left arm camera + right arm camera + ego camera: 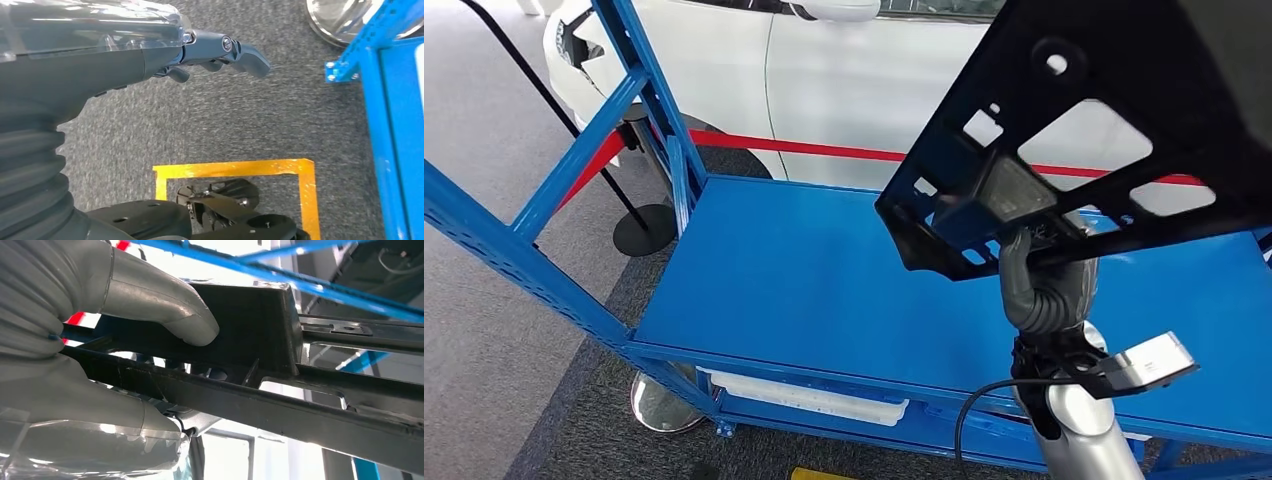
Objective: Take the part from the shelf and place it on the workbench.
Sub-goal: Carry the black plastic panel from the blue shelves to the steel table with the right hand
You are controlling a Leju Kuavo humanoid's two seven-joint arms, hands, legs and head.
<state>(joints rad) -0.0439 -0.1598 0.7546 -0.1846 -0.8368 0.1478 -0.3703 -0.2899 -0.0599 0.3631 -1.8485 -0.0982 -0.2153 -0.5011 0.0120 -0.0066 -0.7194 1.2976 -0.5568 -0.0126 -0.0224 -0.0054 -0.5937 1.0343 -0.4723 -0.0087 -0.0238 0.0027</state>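
- Head view: right hand (pixel 1042 262) grips a black plastic frame part (pixel 1114 120) from underneath and holds it up in the air above the blue shelf deck (pixel 824 270). The part's lower-left corner hangs over the deck's right half, not touching it. The deck's left and middle area is bare blue surface. The deck's front edge runs just ahead of the silver forearm (pixel 1079 430). A blue slanted upright (pixel 524 245) bounds the deck's left side, w/ a cross brace above. A white part (pixel 809 398) lies on the tier under the deck. Behind the deck: a red barrier belt (pixel 824 150) and a white car (pixel 844 90). A black stanchion base (pixel 644 230) stands off the deck's back-left corner.
- Left wrist view: left hand (pixel 220 55) holds nothing, fingers loosely curled, over grey carpet. A blue shelf post (pixel 385 140) stands to one side, apart from the hand. Yellow floor tape (pixel 235 169) on the carpet.
- Right wrist view: grey thumb (pixel 165 305) presses the part's block face (pixel 245 330); fingers clamp the rail from the other side. Blue shelf beams (pixel 300 275) cross beyond the part.
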